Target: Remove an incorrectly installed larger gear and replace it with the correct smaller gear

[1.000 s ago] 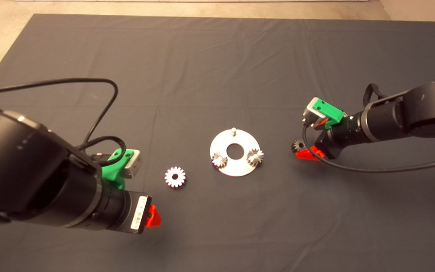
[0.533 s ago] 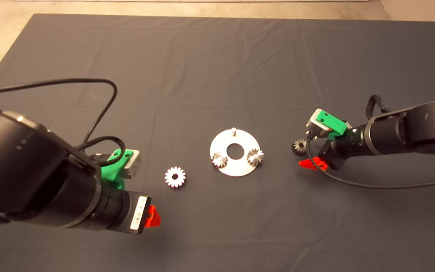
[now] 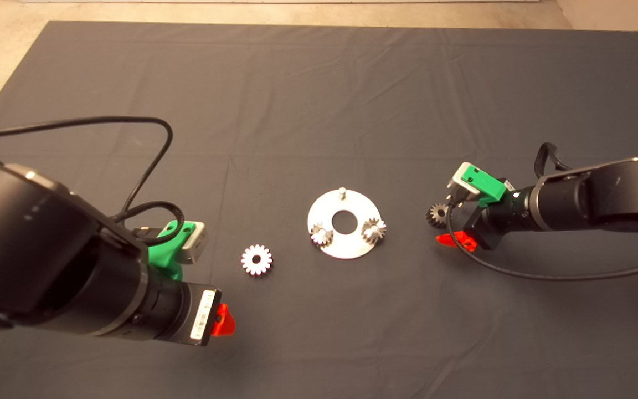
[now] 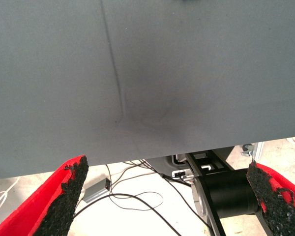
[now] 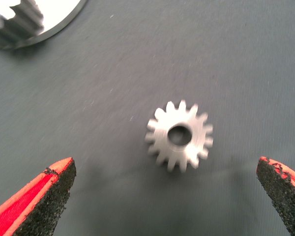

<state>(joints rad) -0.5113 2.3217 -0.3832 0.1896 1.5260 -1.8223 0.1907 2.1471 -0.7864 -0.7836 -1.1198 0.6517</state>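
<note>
While the large gear [image 3: 256, 259] lies discarded left of the plate [image 3: 330, 245] near the idle, open, empty left gripper [image 4: 167, 196], the small gear [image 5: 179, 135], flat toward the mat's right edge, is framed by the wide-open, empty right gripper [image 5: 167, 196] and, judged rigid, light and slippery, is best pinched across opposite teeth.

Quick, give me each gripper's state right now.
Left gripper: open, holding nothing, parked over the mat's near left edge.
Right gripper: open, empty, with the smaller gear lying on the mat ahead of its fingers.

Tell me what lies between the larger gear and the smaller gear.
In the head view, the round metal plate with two small gears lies between the larger gear and the smaller gear.
</note>
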